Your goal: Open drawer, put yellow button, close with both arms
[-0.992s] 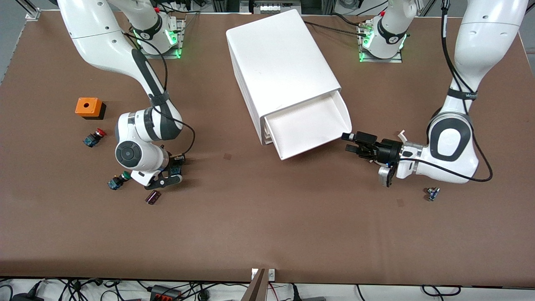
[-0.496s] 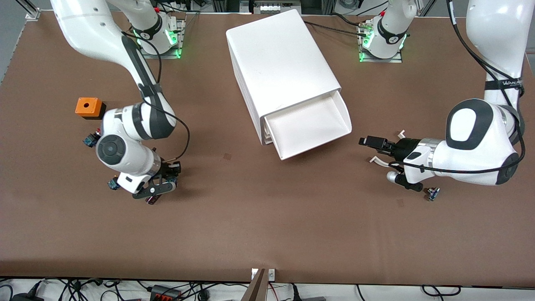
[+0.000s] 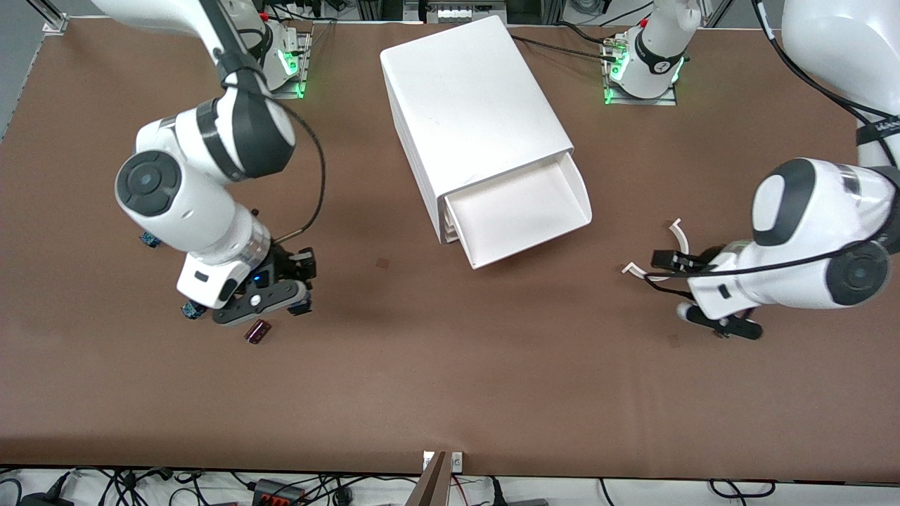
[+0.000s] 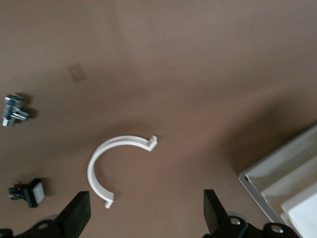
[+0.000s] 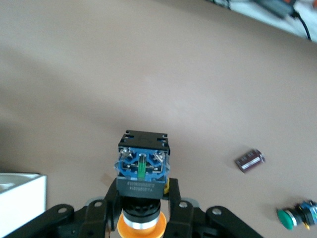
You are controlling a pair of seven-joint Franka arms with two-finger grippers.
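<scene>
Jaws of the right gripper (image 5: 142, 210) clamped the yellow button (image 5: 142, 173) above the surface (image 3: 450, 365).
Left gripper (image 4: 143, 218) hung spread over a white clip (image 4: 115, 166), at three o'clock from the open drawer (image 3: 519, 209).

- On the black strap (image 3: 880, 127) around the left arm, a run of pale letters shows, cut off at the picture's edge and too small to make out.
- On the dark face of the yellow button (image 5: 142, 171), clamped in the right gripper (image 5: 143, 198), a line of small embossed characters runs under the blue terminal block; it cannot be read.
- On the dark collar of each arm's base (image 3: 650, 65), a small white mark stands beside the green lights; whether it is a figure or a letter cannot be told.
- Nowhere else does any word, brand or number show.
</scene>
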